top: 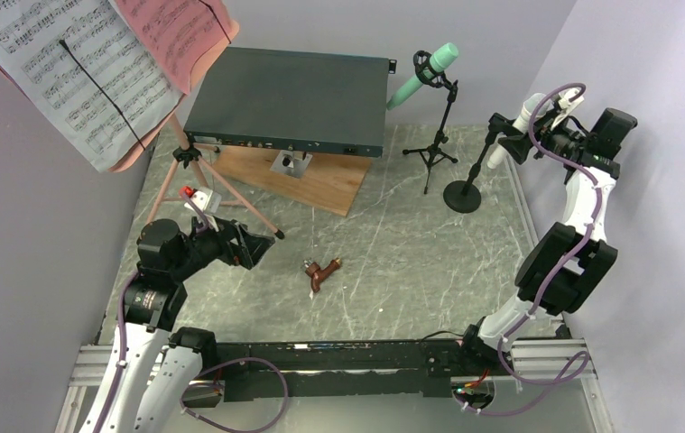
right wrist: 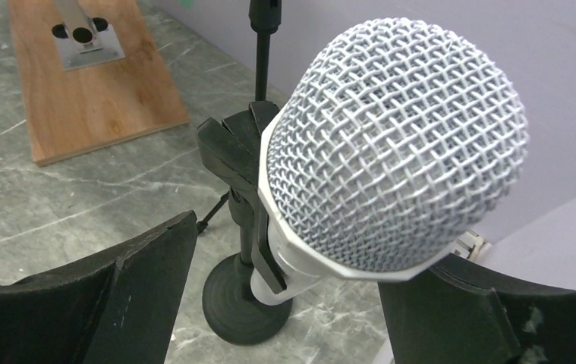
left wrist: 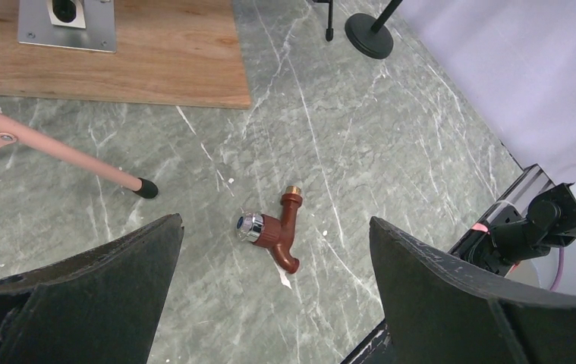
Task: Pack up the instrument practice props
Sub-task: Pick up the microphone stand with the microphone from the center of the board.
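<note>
The pink music stand's tripod legs stand at the far left, carrying white sheet music and a red page. One pink leg crosses the left wrist view. A mint microphone sits in a black mount on a tripod stand. A white microphone sits in a black clip on a round-base stand. My right gripper is open, its jaws on either side of the white microphone's body. My left gripper is open and empty, well above the table.
A big dark grey metal box stands on a metal post above a wooden board at the back. A small brown tap-shaped piece lies mid-table below my left gripper. Lilac walls close both sides. A black rail runs along the near edge.
</note>
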`<state>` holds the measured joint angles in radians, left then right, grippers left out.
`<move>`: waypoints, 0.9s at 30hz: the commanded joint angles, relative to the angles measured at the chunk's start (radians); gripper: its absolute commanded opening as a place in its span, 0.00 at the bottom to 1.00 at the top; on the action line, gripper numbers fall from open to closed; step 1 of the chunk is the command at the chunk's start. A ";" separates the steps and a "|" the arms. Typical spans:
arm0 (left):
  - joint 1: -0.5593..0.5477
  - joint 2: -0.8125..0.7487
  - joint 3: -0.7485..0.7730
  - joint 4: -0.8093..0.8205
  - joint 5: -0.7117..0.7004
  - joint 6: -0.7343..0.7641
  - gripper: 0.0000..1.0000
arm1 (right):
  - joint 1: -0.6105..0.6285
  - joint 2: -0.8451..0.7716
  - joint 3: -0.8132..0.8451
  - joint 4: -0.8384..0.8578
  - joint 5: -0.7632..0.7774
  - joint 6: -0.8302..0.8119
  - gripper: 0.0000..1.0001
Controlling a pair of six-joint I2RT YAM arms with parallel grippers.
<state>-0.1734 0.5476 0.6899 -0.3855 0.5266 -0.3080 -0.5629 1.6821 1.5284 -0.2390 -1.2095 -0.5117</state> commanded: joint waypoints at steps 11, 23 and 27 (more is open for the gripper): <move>0.014 0.006 -0.011 0.016 0.072 0.004 0.99 | 0.035 0.031 0.063 0.010 -0.128 -0.065 0.65; 0.014 0.022 -0.016 0.038 0.127 -0.004 0.99 | 0.055 -0.112 -0.004 -0.185 -0.193 -0.217 0.18; 0.014 0.028 -0.027 0.073 0.181 -0.022 0.99 | 0.082 -0.211 -0.071 -0.174 -0.176 -0.151 0.12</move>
<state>-0.1650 0.5674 0.6727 -0.3393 0.5789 -0.3115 -0.5072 1.6039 1.4902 -0.4175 -1.3323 -0.6800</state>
